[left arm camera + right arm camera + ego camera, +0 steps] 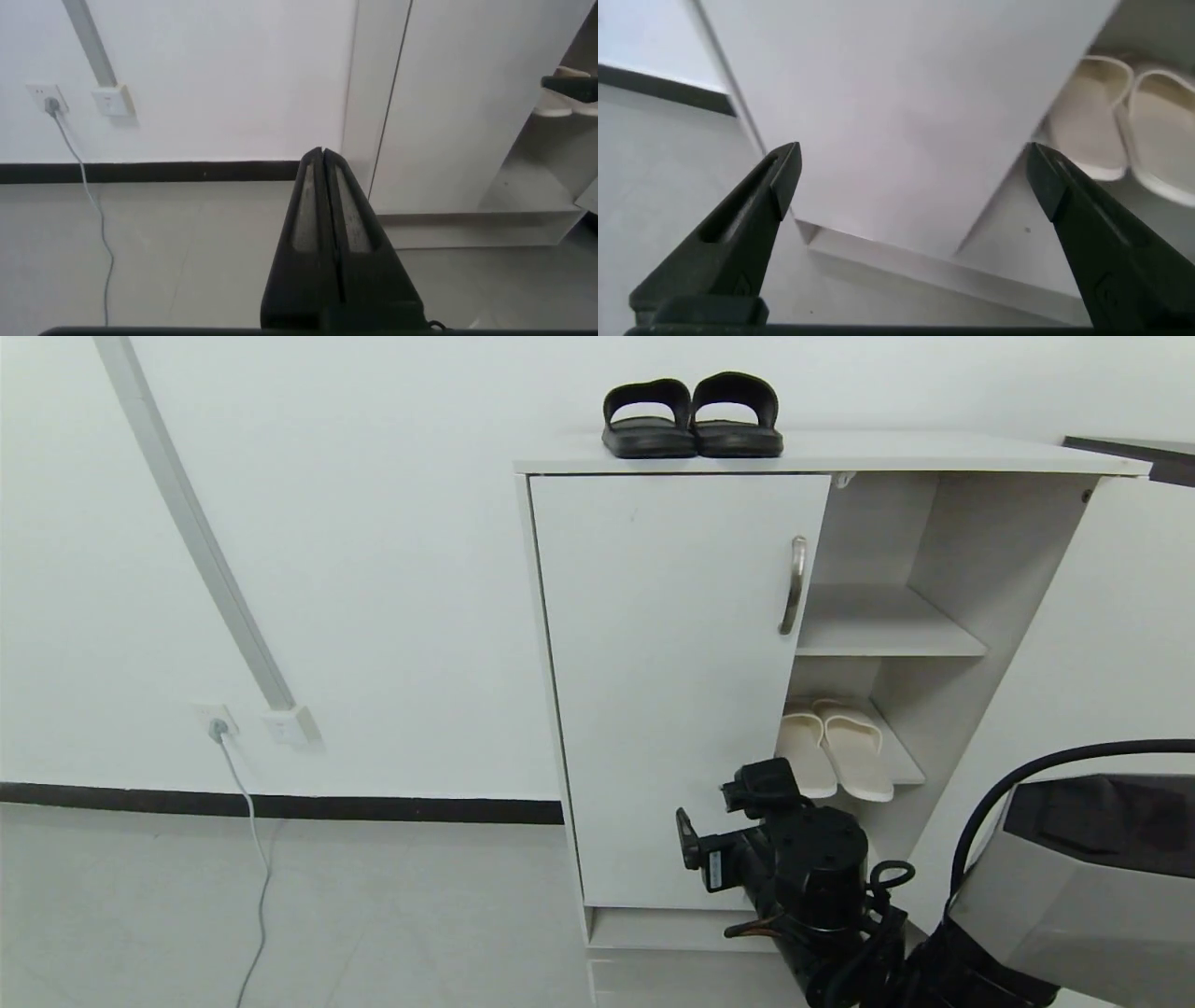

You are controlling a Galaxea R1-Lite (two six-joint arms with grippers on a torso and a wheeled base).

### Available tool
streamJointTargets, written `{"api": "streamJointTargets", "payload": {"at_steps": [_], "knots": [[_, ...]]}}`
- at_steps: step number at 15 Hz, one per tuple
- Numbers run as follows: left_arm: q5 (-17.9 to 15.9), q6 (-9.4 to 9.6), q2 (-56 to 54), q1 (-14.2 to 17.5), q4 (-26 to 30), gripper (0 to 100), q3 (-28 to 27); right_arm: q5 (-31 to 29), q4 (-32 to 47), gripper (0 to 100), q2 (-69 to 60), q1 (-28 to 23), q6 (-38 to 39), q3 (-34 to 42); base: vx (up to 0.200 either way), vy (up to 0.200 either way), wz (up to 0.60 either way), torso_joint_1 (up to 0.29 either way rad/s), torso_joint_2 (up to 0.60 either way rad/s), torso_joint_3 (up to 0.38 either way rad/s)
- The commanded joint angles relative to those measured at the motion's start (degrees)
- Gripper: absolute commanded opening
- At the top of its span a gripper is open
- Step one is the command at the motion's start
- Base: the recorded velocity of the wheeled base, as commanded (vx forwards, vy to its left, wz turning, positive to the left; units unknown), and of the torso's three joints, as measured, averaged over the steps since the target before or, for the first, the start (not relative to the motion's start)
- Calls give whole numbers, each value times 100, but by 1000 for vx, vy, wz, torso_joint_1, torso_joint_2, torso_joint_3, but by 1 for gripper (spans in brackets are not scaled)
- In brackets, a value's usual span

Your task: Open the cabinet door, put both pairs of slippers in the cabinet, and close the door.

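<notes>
Two pairs of slippers logged from my remote station.

1. Black slippers [693,418]: side by side and touching on top of the cabinet [934,453]. They sat at its front edge, toward the left corner.
2. White slippers [836,751]: side by side on the lower shelf [904,763] of the open right compartment. They lay at the shelf's front edge, just beside the edge of the left door [672,691].
3. Left door: shut flat against the cabinet front, with its metal handle [794,583] upright along the right edge.
4. Upper shelf [887,630]: in the same compartment, above the white pair.
5. White panel [1102,644]: at the right of the opening. I took it for the swung-open right door, though I could not make out a hinge.
6. Right arm [803,868]: low in front of the left door's lower right corner. The right gripper [912,159] had its fingers spread wide with nothing between them. It faced the lower part of that door, with the white pair near.
7. Left gripper [322,163]: fingers pressed together and holding nothing. It hung low over the floor [187,252], left of the cabinet and well apart from it.
8. Wall socket [217,723]: on the wall left of the cabinet, with a cable [257,859] hanging from it to the floor.
</notes>
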Motion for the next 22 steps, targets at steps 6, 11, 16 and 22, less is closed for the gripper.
{"api": "streamJointTargets", "payload": {"at_steps": [6, 11, 16, 22], "knots": [[0, -4, 5, 2, 0, 0, 0, 13, -247, 100, 28, 20, -220, 295, 0, 0, 0, 0, 0, 0], [0, -4, 5, 2, 0, 0, 0, 92, -370, 100, 116, 3, -229, 321, 0, 0, 0, 0, 0, 0], [0, -4, 5, 2, 0, 0, 0, 83, -361, 100, 133, 3, -238, 330, 0, 0, 0, 0, 0, 0], [0, -4, 5, 2, 0, 0, 0, 83, -370, 100, 133, 11, -290, 330, 0, 0, 0, 15, -199, -247]]}}
